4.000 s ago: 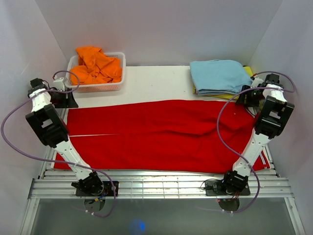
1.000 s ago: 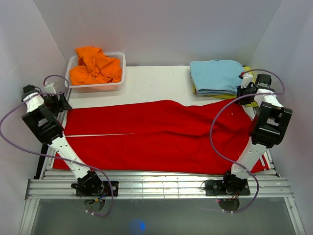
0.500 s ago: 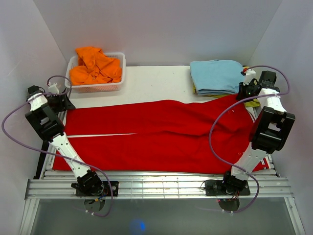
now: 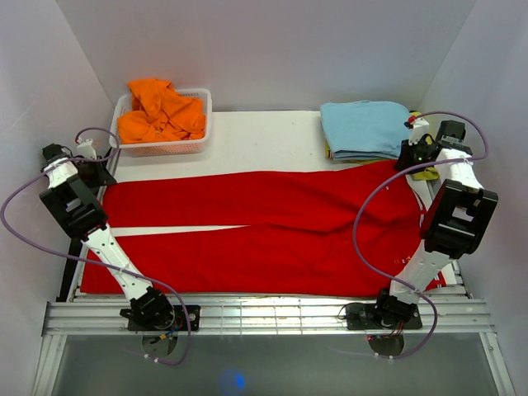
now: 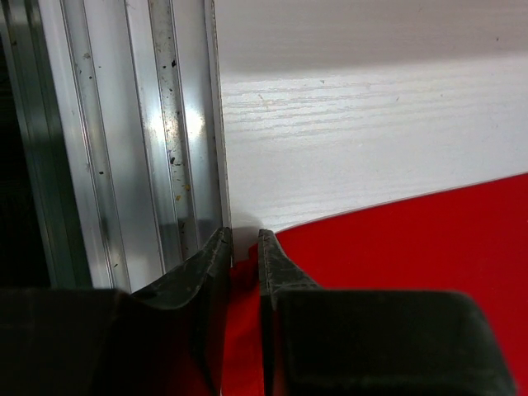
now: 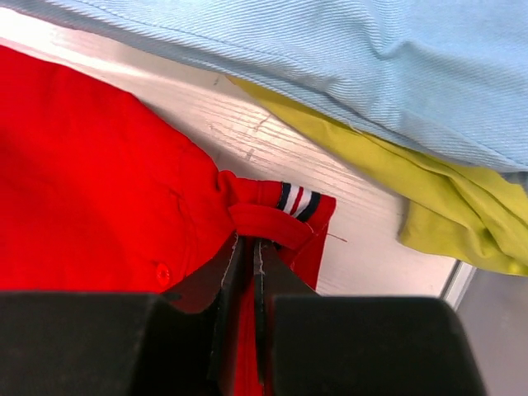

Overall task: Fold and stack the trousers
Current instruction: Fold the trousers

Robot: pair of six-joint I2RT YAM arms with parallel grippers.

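White walls (image 4: pixel 264 49) enclose the table (image 4: pixel 264 136), where left tool (image 5: pixel 245 239) and right tool (image 6: pixel 247 243) both pinch the trousers (image 4: pixel 264 223).

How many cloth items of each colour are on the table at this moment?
Red trousers: 1
Orange heap in the basket: 1 (separate pieces cannot be told apart)
Light blue folded garment: 1
Yellow-green garment beneath it: 1
Total: 4
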